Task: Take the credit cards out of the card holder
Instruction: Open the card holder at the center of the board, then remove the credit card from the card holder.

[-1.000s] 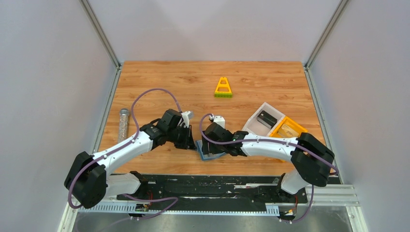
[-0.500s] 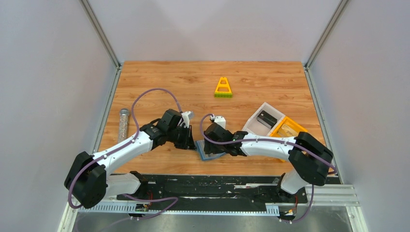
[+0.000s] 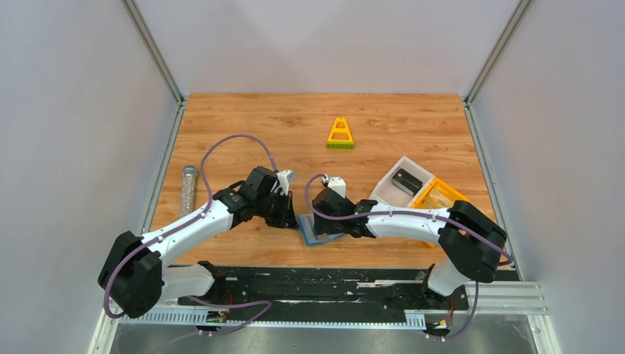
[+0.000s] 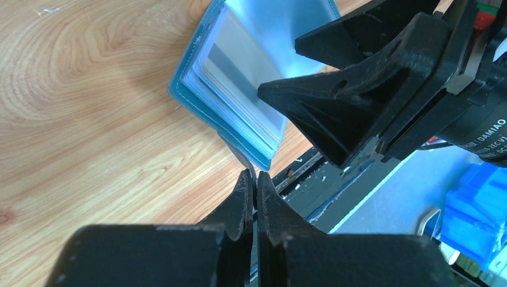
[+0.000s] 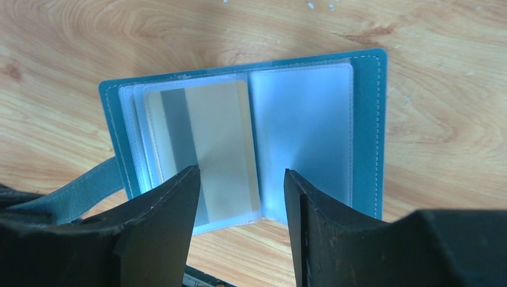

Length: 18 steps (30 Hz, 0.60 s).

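Slate-blue card holder (image 3: 316, 230) lies open at the six o'clock edge of the wooden table (image 3: 295, 125), with a cream, grey-striped credit card (image 5: 221, 149) in a clear sleeve. At its nine o'clock the left gripper (image 4: 252, 179) is clamped on its tab (image 5: 89, 188). From three o'clock the right gripper (image 5: 240, 173) stands over the sleeves, fingers apart.

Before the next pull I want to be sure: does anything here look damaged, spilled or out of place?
Nothing stands out. The card holder lies open on the table, its strap pinched by the left gripper; a card sits straight inside it.
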{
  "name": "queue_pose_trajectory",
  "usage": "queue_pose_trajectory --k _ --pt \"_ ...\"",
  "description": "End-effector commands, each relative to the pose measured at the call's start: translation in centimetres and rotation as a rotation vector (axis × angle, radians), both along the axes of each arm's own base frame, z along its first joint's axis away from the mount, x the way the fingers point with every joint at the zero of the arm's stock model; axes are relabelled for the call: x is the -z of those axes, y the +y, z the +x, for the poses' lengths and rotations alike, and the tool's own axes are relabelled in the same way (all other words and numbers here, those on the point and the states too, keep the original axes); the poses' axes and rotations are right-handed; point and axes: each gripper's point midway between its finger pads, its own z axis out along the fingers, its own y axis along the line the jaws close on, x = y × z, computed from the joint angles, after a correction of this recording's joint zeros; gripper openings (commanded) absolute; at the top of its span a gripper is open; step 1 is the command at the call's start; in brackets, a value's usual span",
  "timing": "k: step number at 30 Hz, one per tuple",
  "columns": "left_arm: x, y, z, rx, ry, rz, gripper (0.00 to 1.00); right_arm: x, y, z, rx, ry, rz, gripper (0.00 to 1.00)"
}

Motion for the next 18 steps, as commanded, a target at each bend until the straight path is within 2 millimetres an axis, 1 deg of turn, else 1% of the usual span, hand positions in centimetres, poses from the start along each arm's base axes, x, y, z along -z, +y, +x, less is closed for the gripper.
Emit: queue_pose_trajectory --k 1,4,10,14,18 --pt "-1.7 -0.6 1.5 0.025 -0.083 -0.013 0.00 -3.2 2.7 0.2 -0.076 -0.027 0.124 0.57" --pt "-1.3 0.0 1.7 0.023 -0.090 0.029 0.00 -3.8 3.2 0.3 -0.095 -0.019 0.167 0.59" --pt "-1.2 0.0 1.9 0.013 -0.079 0.037 0.00 -2.7 3.4 0.5 -0.112 0.035 0.221 0.66" --pt "-1.0 0.0 2.0 0.007 -0.075 0.039 0.00 -1.8 3.2 0.9 -0.099 0.045 0.219 0.68" --pt "-1.1 -0.3 2.0 0.010 -0.069 0.033 0.00 -0.7 3.6 0.5 -0.119 0.089 0.227 0.69"
